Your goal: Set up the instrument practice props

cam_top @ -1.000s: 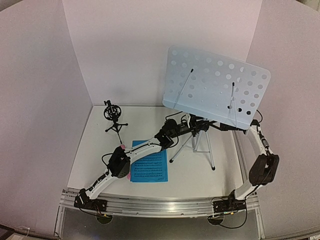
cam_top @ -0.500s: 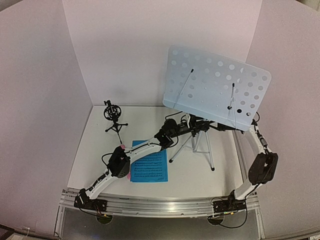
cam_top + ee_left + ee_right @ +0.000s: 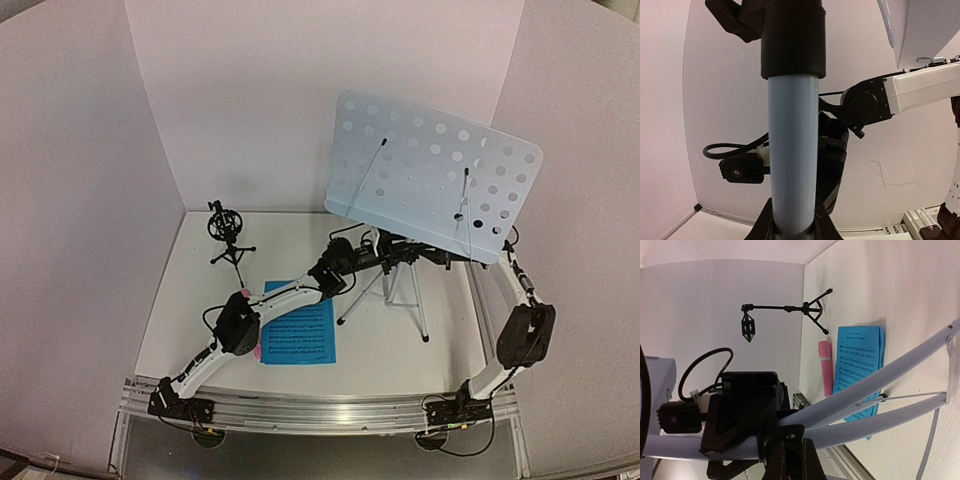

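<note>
Seen from above, one small black mic holder (image 3: 228, 232) stands upright on its own tripod at about 10 o'clock on the counter (image 3: 400, 350), well apart from everything else. At 7 o'clock one bright blue sheet-music page (image 3: 298, 335) lies flat, partly under the left arm; whether a second page lies beneath it cannot be told. One slim pink microphone (image 3: 825, 367) lies just beside the page's left edge, parallel to it.

Right of centre, toward 2 o'clock, one pale-blue perforated music stand (image 3: 435, 175) stands on three silver tripod legs (image 3: 420, 310), its desk tilted and carrying two thin silver-grey retaining wires (image 3: 463, 190) with black tips.

The left end effector (image 3: 792, 227) is narrowed around the stand's pale-blue post (image 3: 792, 150), a finger on each side. The right end effector (image 3: 790, 450) has its jaws pressed together at the black hub (image 3: 785, 432) where the legs meet; whether it pinches anything there cannot be told.
</note>
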Controlling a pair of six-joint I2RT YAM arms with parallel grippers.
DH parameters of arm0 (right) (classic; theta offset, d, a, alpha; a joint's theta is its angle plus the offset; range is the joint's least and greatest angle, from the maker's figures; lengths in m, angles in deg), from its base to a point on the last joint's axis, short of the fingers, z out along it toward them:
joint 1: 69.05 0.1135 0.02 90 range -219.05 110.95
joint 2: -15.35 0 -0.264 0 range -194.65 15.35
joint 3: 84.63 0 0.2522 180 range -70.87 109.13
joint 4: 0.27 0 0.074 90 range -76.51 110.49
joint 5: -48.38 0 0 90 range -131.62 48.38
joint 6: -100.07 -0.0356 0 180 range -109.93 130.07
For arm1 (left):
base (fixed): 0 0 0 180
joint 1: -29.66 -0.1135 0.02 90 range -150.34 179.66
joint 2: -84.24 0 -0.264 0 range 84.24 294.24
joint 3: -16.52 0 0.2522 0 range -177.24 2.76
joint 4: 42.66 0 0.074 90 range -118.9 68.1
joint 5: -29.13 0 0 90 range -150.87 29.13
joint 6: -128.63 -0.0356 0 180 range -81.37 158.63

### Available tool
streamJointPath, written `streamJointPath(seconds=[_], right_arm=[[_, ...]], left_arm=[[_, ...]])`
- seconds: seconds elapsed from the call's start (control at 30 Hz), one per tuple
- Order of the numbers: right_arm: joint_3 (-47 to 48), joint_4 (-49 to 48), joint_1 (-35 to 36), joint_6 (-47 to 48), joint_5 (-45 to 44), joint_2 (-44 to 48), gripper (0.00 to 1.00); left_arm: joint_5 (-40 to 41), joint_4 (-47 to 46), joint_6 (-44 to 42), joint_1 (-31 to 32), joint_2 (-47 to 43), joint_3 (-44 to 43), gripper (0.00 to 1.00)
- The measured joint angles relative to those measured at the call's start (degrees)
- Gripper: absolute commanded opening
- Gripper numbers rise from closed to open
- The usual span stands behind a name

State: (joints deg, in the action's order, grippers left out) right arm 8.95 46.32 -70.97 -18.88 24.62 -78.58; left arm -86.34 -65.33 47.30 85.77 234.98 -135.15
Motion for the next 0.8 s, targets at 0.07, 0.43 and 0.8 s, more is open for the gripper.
streamJointPath(seconds=[0.07, 0.43, 0.8], right_arm=[[-0.1, 0.0, 0.0, -4.9, -0.2, 0.1, 0.00], [0.1, 3.7, 0.0, -18.5, -2.1, 0.6, 0.58], [0.3, 4.3, -9.7, 3.7, -10.7, 4.6, 0.70]], left_arm=[[-0.1, -0.1, 0.0, 0.0, 0.0, 0.2, 0.00], [0.2, -1.7, 0.0, 0.0, -0.9, 2.1, 0.00], [-0.6, -3.8, -0.5, 0.0, -3.0, 6.1, 0.00]])
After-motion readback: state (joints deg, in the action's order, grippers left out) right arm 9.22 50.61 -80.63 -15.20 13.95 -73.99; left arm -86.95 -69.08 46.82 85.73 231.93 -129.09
